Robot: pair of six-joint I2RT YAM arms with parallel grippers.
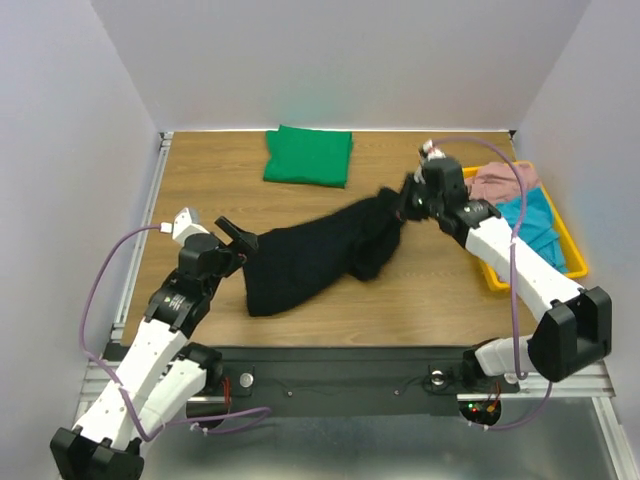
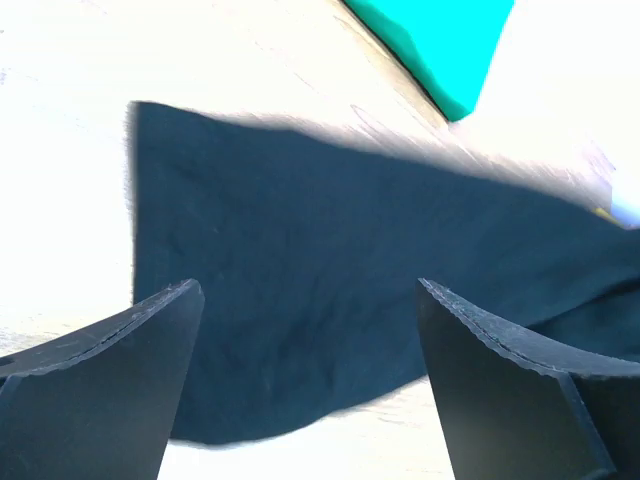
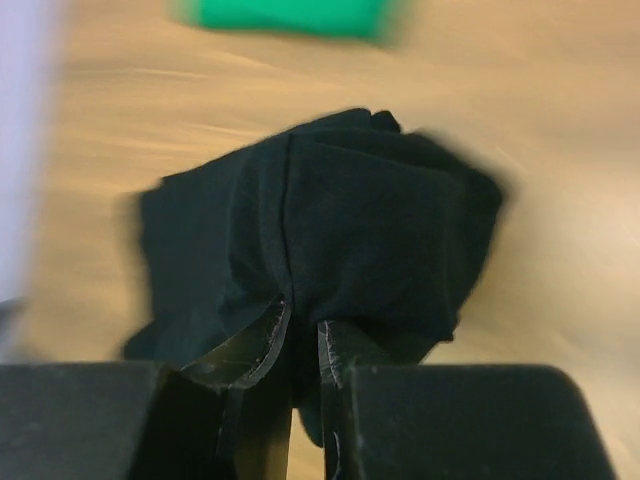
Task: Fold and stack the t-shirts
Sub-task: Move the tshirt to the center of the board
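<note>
A black t-shirt (image 1: 310,255) stretches across the middle of the wooden table, crumpled and lifted at its right end. My right gripper (image 1: 408,205) is shut on that bunched right end; in the right wrist view the black t-shirt (image 3: 330,220) hangs from between the fingers (image 3: 340,350). My left gripper (image 1: 238,240) stands open at the shirt's left end, just above it. In the left wrist view its fingers (image 2: 480,340) are wide apart over the flat black t-shirt (image 2: 320,270), nothing between them. A folded green t-shirt (image 1: 308,155) lies at the back of the table.
A yellow bin (image 1: 573,245) at the right edge holds pink and teal cloths. White walls close the table at the left, back and right. The green t-shirt (image 2: 440,40) shows at the top of the left wrist view.
</note>
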